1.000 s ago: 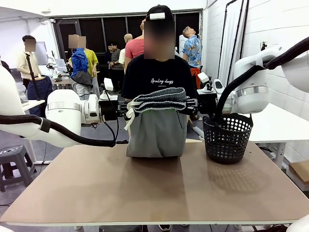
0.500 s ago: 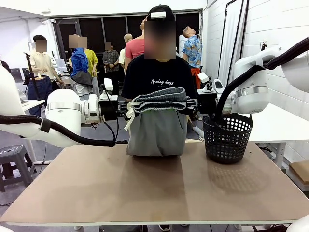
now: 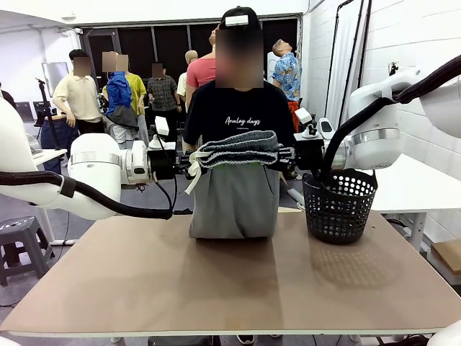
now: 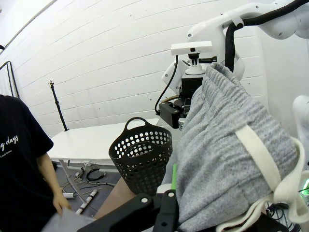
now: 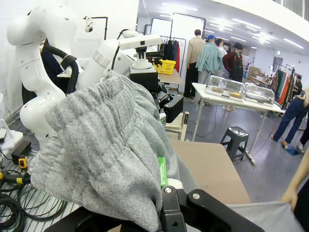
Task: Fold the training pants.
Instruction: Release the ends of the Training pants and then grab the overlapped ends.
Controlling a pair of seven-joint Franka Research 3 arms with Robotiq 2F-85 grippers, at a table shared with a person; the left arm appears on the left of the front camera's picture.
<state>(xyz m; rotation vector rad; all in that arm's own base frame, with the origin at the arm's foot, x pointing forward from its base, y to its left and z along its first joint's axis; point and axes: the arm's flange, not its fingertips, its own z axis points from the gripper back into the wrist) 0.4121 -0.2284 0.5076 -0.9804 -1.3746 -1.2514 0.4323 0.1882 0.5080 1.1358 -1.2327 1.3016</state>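
The brown worktop (image 3: 230, 288) stretches across the front view, bare over its near half. Behind its far edge stands a person (image 3: 238, 115) in a black T-shirt. The two white arms come in from either side and meet in front of that person's chest.

Between them hang the training pants (image 3: 234, 198). The gathered waistband (image 3: 238, 149) is stretched level in the air, and the grey cloth drops from it to the far edge of the worktop. The left gripper (image 3: 191, 162) is pressed together on the waistband's left end and the right gripper (image 3: 283, 155) pinches its right end.

A black perforated basket (image 3: 338, 205) stands on the worktop just right of the hanging cloth, below the right gripper.

In the left wrist view, grey jersey bunches over the gripper and one green pad (image 4: 173, 176) presses against it. A hand (image 4: 60, 203) of the person sits at a flap of grey cloth lower down. The right wrist view likewise shows a green pad (image 5: 161, 171) squeezed into the fabric.

The white drawstring (image 3: 193, 180) dangles from the waistband's left end, beside the left gripper.
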